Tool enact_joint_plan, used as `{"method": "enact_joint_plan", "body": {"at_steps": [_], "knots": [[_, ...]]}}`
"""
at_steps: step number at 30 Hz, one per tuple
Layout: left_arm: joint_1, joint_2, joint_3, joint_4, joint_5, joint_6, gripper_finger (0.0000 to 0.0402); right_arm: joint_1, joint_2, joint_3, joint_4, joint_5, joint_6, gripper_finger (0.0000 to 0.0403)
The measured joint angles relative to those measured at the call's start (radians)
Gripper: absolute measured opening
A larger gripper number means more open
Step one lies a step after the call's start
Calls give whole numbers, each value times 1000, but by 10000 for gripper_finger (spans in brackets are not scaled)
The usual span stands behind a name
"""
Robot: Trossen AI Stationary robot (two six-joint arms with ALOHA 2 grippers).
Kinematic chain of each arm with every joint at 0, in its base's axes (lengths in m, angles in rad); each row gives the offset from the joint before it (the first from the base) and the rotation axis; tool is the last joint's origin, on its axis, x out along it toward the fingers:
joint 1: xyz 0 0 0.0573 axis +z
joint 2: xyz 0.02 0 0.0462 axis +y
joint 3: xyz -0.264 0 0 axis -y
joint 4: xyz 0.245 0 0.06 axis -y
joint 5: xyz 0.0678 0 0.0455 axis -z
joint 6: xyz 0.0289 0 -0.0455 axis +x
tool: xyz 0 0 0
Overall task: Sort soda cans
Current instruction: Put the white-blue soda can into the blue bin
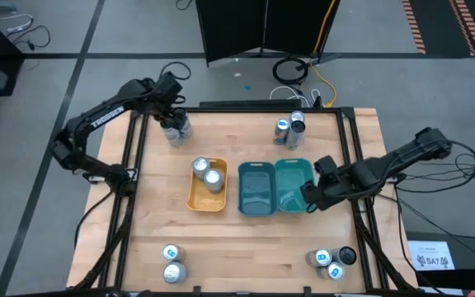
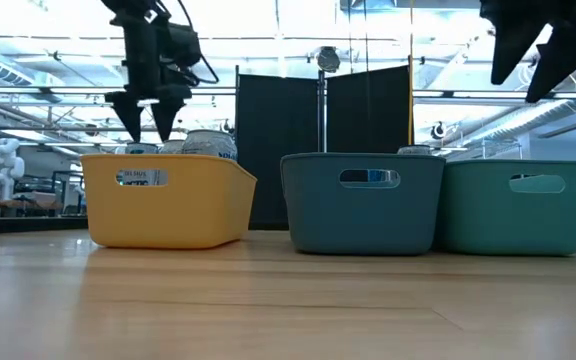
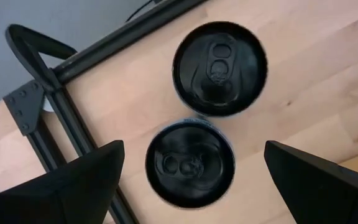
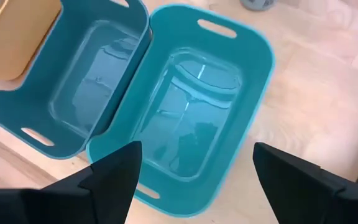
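Two soda cans with dark tops [image 3: 219, 68] [image 3: 190, 163] stand upright side by side at the table's far left corner [image 1: 174, 128]. My left gripper [image 3: 194, 149] [image 1: 171, 115] hangs open above them, pointing down, one finger on either side of the nearer can, touching nothing. My right gripper [image 4: 197, 158] [image 1: 310, 196] hovers open over the lighter teal tray [image 4: 197, 106], which holds nothing. Two silver cans [image 1: 207, 172] stand in the yellow tray [image 1: 195, 198]. More cans stand at the far edge [image 1: 289, 125], near left [image 1: 171, 262] and near right [image 1: 332, 262].
A darker teal tray [image 1: 256, 188] sits between the yellow tray and the lighter teal tray [image 1: 293, 186] at mid-table. A black frame rail [image 3: 92, 56] borders the table right beside the far-left cans. Bare wood lies along the near middle [image 1: 246, 256].
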Motion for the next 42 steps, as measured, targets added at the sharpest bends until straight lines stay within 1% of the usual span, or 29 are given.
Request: {"method": "enact_joint_plan", "body": {"at_steps": [6,11,17,21,24,27,33,36,38,42], "knots": [[0,34,0,-20,11,10,396,0,-41,0,-7,25,-18,299],[11,36,-17,-23,12,90,396,0,-46,0,-8,27,-29,299],[39,45,-69,-6,18,181,396,0,-46,0,-5,27,-33,299],[56,68,-73,20,26,211,396,0,-46,0,-4,27,-25,299],[60,87,-73,34,56,222,392,0,-46,0,-3,27,-19,299],[59,102,-73,25,63,229,371,0,-46,0,-1,27,-16,299],[59,109,-73,-32,64,199,300,0,-46,0,3,27,-14,299],[59,103,-73,-42,65,184,274,0,-45,0,3,35,-16,299],[59,92,-74,-50,66,159,267,0,-45,0,3,52,-19,299],[52,53,-68,-65,68,120,270,-1,-45,0,2,55,-30,299]]}}
